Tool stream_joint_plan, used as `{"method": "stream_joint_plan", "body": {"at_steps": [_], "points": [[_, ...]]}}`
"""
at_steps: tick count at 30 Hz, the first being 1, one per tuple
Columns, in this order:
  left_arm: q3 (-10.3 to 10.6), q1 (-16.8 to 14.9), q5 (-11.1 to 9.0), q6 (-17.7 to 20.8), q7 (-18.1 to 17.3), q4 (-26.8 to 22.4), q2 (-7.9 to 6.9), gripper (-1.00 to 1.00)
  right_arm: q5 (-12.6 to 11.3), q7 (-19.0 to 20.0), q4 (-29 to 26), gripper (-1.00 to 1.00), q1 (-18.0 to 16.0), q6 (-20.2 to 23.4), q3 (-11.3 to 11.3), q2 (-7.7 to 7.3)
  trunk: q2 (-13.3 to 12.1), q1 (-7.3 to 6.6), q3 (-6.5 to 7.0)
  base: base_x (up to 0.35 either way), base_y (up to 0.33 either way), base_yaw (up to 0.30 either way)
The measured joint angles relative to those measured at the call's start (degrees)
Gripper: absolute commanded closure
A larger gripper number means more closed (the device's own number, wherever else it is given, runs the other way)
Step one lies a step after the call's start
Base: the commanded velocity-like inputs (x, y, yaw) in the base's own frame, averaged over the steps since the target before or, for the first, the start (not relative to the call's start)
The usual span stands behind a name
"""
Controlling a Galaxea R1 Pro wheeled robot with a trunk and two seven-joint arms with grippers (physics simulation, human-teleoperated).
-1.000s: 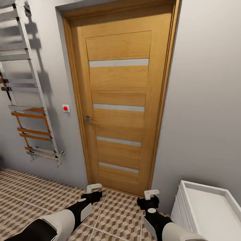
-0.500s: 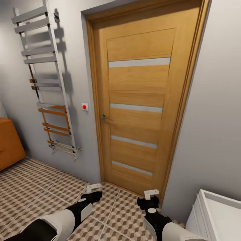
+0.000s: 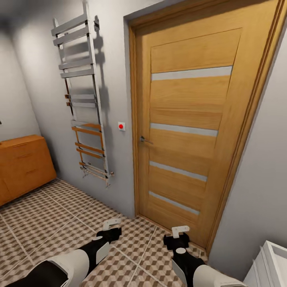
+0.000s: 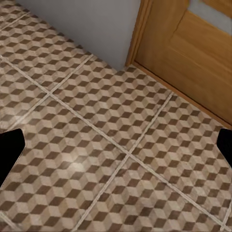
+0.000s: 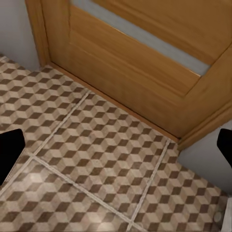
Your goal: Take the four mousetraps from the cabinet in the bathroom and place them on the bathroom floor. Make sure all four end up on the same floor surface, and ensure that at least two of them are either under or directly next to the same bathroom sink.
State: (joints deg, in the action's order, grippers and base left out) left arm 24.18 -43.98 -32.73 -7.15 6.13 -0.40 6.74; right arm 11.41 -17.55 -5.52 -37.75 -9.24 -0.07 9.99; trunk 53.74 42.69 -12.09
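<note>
Inspection, in transit. Over the last second my head view has swung toward my left: the wooden door (image 3: 195,131) has slid from centre frame to the 3 o'clock side, the towel rail (image 3: 85,99) has moved inward, and the cabinet (image 3: 24,163) has come into sight at 9 o'clock against the far wall. This is camera motion, not movement of the fixtures. The white unit (image 3: 271,265) at 5 o'clock has nearly left the frame.

Both arms hang forward and low, unchanged in pose relative to my trunk. My left gripper (image 3: 111,226) sits toward 7 o'clock, my right gripper (image 3: 180,233) toward 5 o'clock. In each wrist view the dark fingertips (image 4: 9,147) stand far apart at the frame edges with nothing but the bathroom floor (image 3: 48,223) between them: both pairs of jaws are wide and hold nothing.

The cabinet's drawer fronts look closed from here. No mousetraps are on view; I judge they remain inside it. No sink is in frame.

Assessment: the task is at its approach stage. With the cabinet now sighted, the next requirement is probably to finish the turn and drive to it.
</note>
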Motion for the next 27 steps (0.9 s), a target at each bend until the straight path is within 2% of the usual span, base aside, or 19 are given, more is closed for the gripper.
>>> {"method": "stream_joint_plan", "body": {"at_steps": [21,27], "points": [[0.02,0.0,0.0,-0.06,-0.02,0.0,0.0,-1.0,0.05,0.0,0.52,-1.0,0.0,0.0,-0.01,0.0,0.0,0.0,0.0,0.0,0.0,0.3],[0.02,0.0,-0.01,-0.07,-0.01,0.0,0.0,-1.0,1.44,-0.01,1.42,-1.0,0.0,-0.1,0.0,0.0,0.0,0.0,0.0,0.0,0.0,0.3]]}}
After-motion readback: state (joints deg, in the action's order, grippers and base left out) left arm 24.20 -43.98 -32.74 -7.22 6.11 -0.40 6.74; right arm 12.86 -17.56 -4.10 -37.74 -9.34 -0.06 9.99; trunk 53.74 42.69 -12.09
